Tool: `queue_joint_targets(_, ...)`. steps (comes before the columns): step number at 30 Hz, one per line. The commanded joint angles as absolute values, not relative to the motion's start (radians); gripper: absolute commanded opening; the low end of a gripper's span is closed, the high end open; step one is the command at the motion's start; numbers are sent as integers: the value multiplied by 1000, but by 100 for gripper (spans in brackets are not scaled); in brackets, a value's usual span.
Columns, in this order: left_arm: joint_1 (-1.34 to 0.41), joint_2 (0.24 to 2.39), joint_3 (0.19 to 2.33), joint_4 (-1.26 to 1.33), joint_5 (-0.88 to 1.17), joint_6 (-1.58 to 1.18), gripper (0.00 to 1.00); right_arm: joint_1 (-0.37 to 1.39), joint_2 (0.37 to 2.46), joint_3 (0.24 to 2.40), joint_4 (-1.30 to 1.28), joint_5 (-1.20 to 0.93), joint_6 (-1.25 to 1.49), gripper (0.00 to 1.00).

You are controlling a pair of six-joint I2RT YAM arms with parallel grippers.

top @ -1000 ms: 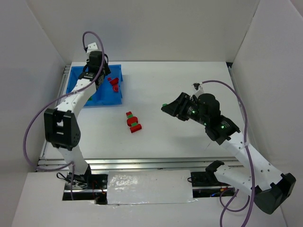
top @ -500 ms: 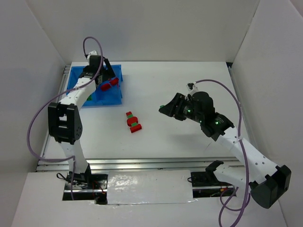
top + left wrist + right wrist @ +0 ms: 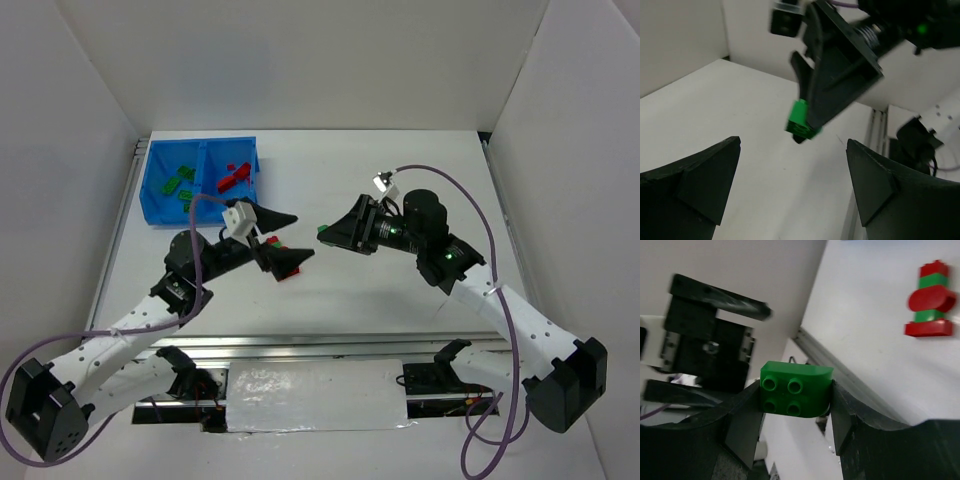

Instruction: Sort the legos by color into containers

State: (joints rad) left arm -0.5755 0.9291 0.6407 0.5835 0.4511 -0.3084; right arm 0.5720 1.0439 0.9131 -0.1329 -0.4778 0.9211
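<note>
The legos (image 3: 232, 180) are in 3 places. Some lie in the blue bin (image 3: 150, 200), which sits at 10 o'clock on the white table (image 3: 420, 170) in the top view. The bin has 2 boxes side by side. The box on its 9 o'clock side holds green pieces (image 3: 180, 183). The box on its 3 o'clock side holds red pieces (image 3: 240, 170).

A small tower (image 3: 930, 300) lies on the table near the middle, out of the bin. It is made of 3 red pieces and 2 green pieces stuck together. In the top view, a finger of the left gripper (image 3: 304, 235) hides part of it.

1 green brick (image 3: 796, 389) is up off the table. The right gripper (image 3: 330, 236) pinches it between its 2 fingers. The right wrist view shows 4 round bumps on the brick.

The left gripper is spread wide and has nothing in it. It hangs over the tower and points to 3 o'clock. The right gripper is on its 3 o'clock side and points back to 9 o'clock. The 2 grippers face each other tip to tip, near but apart. In the left wrist view, the green brick shows in the wide gap between the left gripper's 2 black fingers (image 3: 695, 180), a bit farther off.
</note>
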Motion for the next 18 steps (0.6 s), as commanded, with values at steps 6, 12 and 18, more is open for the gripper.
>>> queue_joint_targets(6,-681,859,641,642,614,-135,100,612,1000,885,121,-672,1069,2)
queue_joint_targets(12,-693,879,672,653,661,-146,100,698,1008,917,160,-673,1078,2)
queue_joint_targets(18,-701,894,715,618,683,-160,93,733,1045,937,164,-660,1075,3)
